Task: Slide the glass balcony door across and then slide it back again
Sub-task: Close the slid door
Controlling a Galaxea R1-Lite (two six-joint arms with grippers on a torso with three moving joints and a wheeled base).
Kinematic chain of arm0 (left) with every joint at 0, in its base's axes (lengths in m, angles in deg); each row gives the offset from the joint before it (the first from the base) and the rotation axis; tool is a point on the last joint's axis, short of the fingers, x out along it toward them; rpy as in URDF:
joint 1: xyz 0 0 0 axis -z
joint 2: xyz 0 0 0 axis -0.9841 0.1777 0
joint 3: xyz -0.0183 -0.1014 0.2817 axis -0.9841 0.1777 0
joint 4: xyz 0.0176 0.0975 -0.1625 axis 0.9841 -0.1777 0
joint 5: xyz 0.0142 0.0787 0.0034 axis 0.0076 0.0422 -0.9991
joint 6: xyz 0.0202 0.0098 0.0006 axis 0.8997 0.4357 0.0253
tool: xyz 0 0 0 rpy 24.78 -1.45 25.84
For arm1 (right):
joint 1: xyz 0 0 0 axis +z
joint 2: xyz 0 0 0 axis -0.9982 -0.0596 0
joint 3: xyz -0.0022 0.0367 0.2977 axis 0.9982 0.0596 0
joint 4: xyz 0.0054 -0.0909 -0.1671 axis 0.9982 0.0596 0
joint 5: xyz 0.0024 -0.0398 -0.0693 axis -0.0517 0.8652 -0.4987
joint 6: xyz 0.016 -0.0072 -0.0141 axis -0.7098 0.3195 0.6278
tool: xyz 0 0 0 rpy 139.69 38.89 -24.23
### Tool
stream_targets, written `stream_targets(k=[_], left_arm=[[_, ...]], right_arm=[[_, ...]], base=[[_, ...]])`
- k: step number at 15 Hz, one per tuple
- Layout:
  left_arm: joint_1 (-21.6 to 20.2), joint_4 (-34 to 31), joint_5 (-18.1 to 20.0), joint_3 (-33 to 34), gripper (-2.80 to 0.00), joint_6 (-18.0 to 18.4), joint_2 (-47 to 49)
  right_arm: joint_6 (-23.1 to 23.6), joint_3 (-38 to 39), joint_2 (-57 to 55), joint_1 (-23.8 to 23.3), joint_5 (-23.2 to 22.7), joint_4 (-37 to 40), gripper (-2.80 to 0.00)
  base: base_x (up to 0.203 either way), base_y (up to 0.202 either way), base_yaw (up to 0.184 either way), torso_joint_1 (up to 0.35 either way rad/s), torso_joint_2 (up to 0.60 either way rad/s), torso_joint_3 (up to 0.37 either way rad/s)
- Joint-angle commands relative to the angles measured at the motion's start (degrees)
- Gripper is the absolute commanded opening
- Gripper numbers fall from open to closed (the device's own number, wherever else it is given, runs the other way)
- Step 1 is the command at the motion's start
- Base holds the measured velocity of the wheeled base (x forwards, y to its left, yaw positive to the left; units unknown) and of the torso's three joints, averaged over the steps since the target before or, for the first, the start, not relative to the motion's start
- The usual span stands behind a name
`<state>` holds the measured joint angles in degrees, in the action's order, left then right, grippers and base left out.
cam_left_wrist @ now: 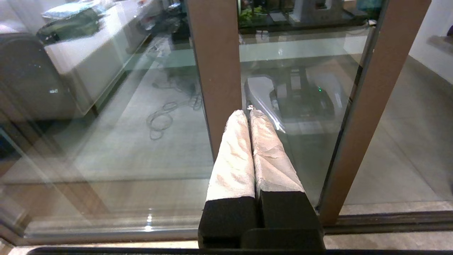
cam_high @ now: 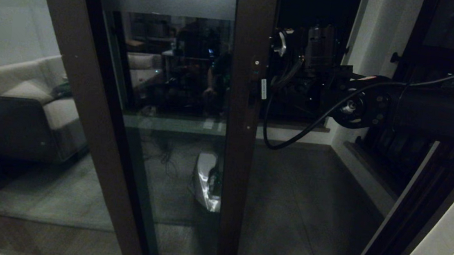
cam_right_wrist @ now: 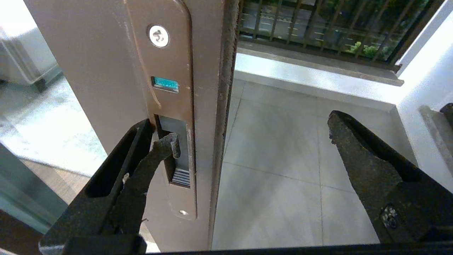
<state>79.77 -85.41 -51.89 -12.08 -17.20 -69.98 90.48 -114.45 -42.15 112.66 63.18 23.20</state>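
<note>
Black right claw (cam_right_wrist: 247,141) wide open, one fingertip (cam_right_wrist: 170,143) in door (cam_right_wrist: 106,71) handle recess (cam_right_wrist: 177,152).

A pale sofa (cam_high: 29,85) stands at the left behind the glass, with a dark rounded seat (cam_high: 9,129) before it. Cables (cam_left_wrist: 166,113) lie loose on the grey rug. A barred railing (cam_right_wrist: 318,24) runs above a white ledge (cam_right_wrist: 311,76).

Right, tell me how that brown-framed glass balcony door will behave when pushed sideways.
The tall brown-framed glass balcony door looks rigid and probably heavy, so it should slide, not flex. The open right gripper has one finger hooked in the recessed handle, though it may slip out.
</note>
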Motion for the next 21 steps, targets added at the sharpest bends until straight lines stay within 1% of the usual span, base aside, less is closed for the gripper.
stream_targets(k=[1,4,6,9,13,21], left_arm=[[0.00,0.00,0.01,0.09,-2.80,0.02,-0.01],[0.00,0.00,0.01,0.09,-2.80,0.02,-0.01],[0.00,0.00,0.01,0.09,-2.80,0.02,-0.01],[0.00,0.00,0.01,0.09,-2.80,0.02,-0.01],[0.00,0.00,0.01,0.09,-2.80,0.02,-0.01],[0.00,0.00,0.01,0.09,-2.80,0.02,-0.01]], right_arm=[[0.12,0.12,-0.75,-1.38,0.10,0.37,0.00],[0.17,1.32,-0.05,-1.38,0.10,0.37,0.00],[0.16,3.44,1.40,-1.31,-0.06,0.37,0.00],[0.44,8.33,4.85,-1.21,-2.61,0.23,0.00],[0.38,10.21,8.08,-1.20,-2.94,0.19,0.00],[0.29,10.31,8.74,-1.29,-2.98,-0.16,0.00]], base=[[0.000,0.000,0.000,0.000,0.00,0.000],[0.000,0.000,0.000,0.000,0.00,0.000],[0.000,0.000,0.000,0.000,0.00,0.000],[0.000,0.000,0.000,0.000,0.00,0.000],[0.000,0.000,0.000,0.000,0.00,0.000],[0.000,0.000,0.000,0.000,0.00,0.000]])
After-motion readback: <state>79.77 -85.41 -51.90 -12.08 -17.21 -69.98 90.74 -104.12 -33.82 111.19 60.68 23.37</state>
